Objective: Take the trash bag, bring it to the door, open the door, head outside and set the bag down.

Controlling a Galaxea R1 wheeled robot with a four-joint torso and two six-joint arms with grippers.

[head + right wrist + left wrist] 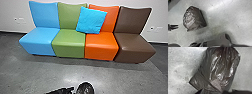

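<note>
At the bottom of the head view my left gripper (73, 89) reaches in from the left, beside a rounded, shiny black shape that appears to be the trash bag (85, 88). Close up in the left wrist view is the dark, wrinkled trash bag (219, 70) on the grey floor. The right wrist view has the whole bag (193, 18) resting on the floor, and my left gripper (178, 26) with two fingers apart, a short way from it and not touching. How my right gripper stands cannot be made out.
A row of joined seats, blue (40, 37), green (68, 41), orange (101, 45) and brown (133, 45), stands against the white wall (15, 12). A bright blue cushion (91, 20) leans on the green and orange backs. Grey floor (45, 72) lies before them.
</note>
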